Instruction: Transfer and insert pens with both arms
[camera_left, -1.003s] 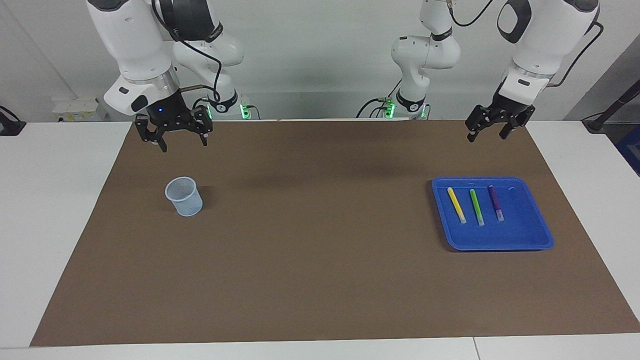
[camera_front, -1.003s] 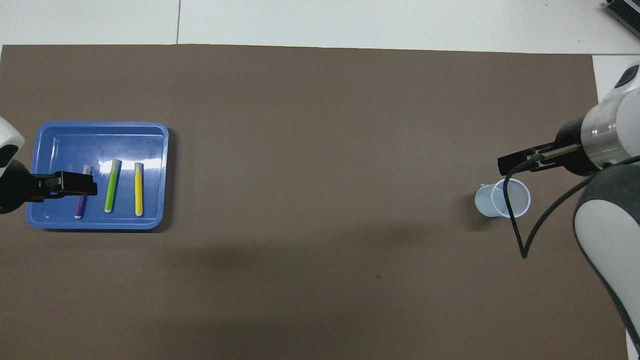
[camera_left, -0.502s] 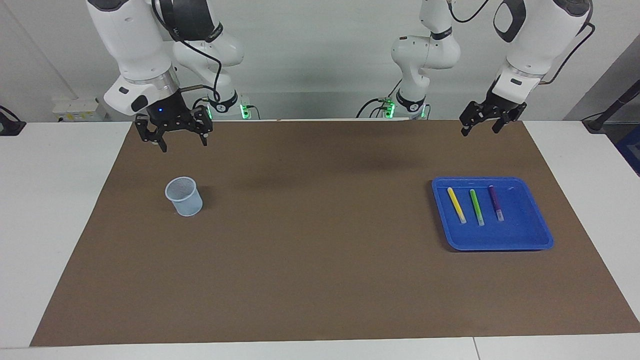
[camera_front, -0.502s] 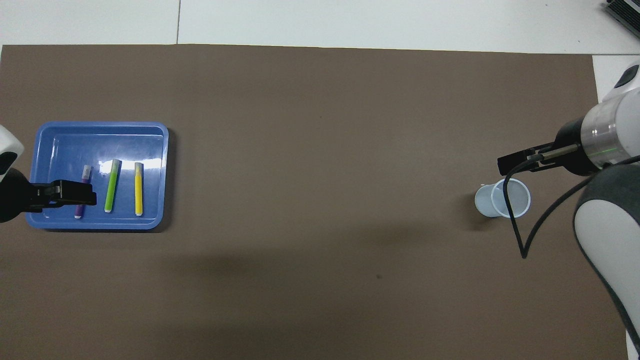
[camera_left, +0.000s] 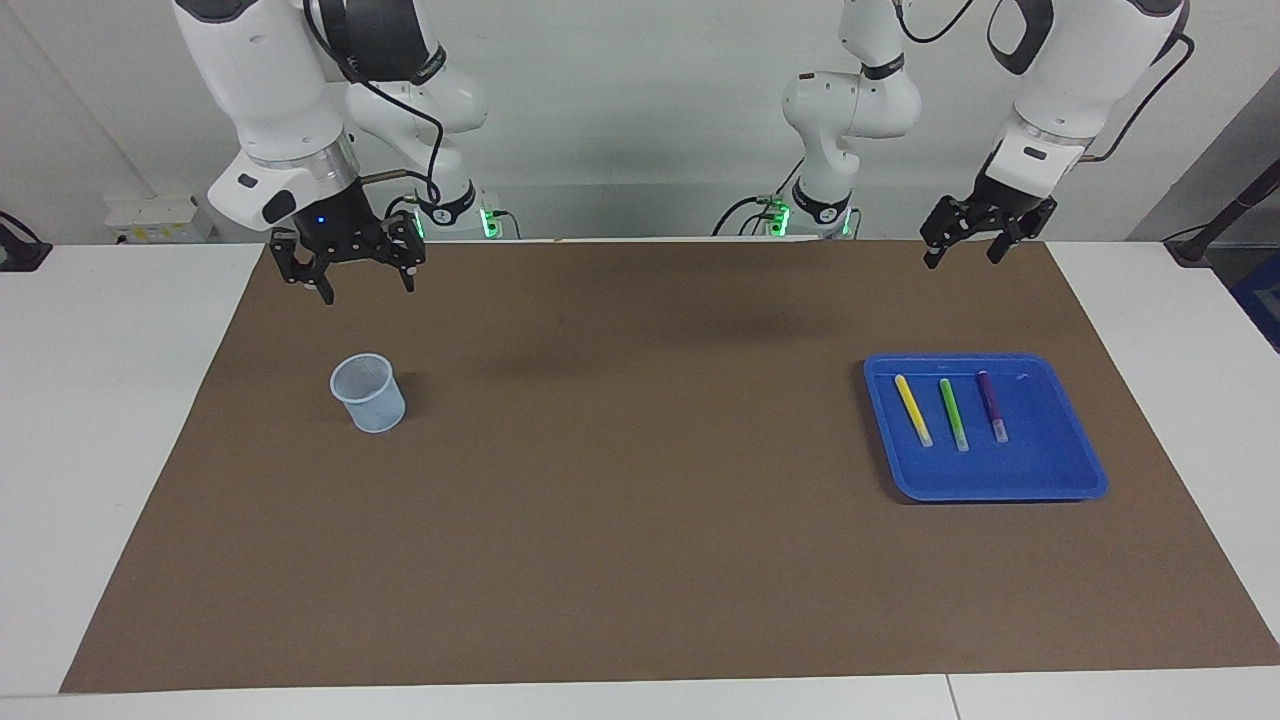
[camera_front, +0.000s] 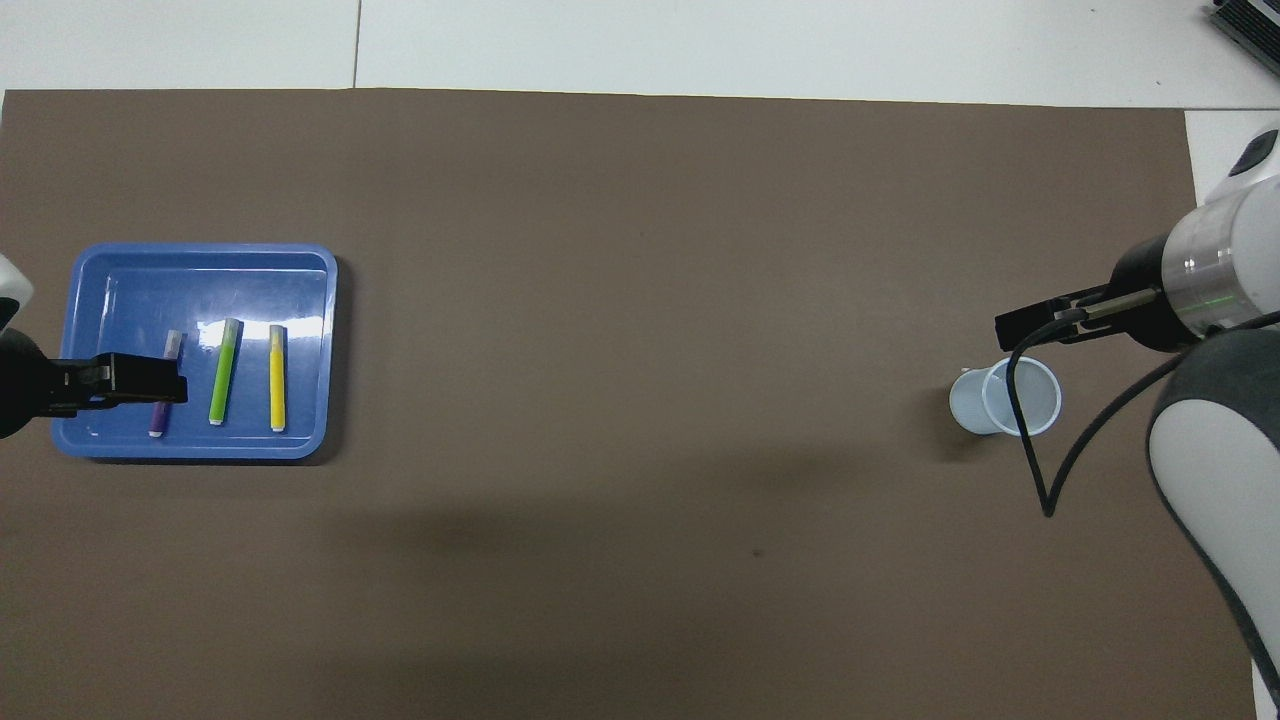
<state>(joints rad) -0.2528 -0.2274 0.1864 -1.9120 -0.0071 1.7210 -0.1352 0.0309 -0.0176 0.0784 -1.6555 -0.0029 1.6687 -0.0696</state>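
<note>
Three pens lie side by side in a blue tray (camera_left: 1050, 470) toward the left arm's end: yellow (camera_left: 912, 410), green (camera_left: 953, 414) and purple (camera_left: 991, 406). My left gripper (camera_left: 961, 262) hangs open and empty, high over the mat and well above the tray. In the overhead view the left gripper (camera_front: 140, 380) overlaps the purple pen (camera_front: 172, 347), beside the green pen (camera_front: 224, 371) and yellow pen (camera_front: 277, 378). My right gripper (camera_left: 368, 290) hangs open and empty above the mat, apart from a pale plastic cup (camera_left: 369, 393).
A brown mat (camera_left: 640, 500) covers most of the white table. The cup (camera_front: 1005, 398) stands upright toward the right arm's end. The green-lit bases of my two arms stand at the robots' edge of the table.
My left gripper has barely moved. The right arm, the cup and the pens have not moved.
</note>
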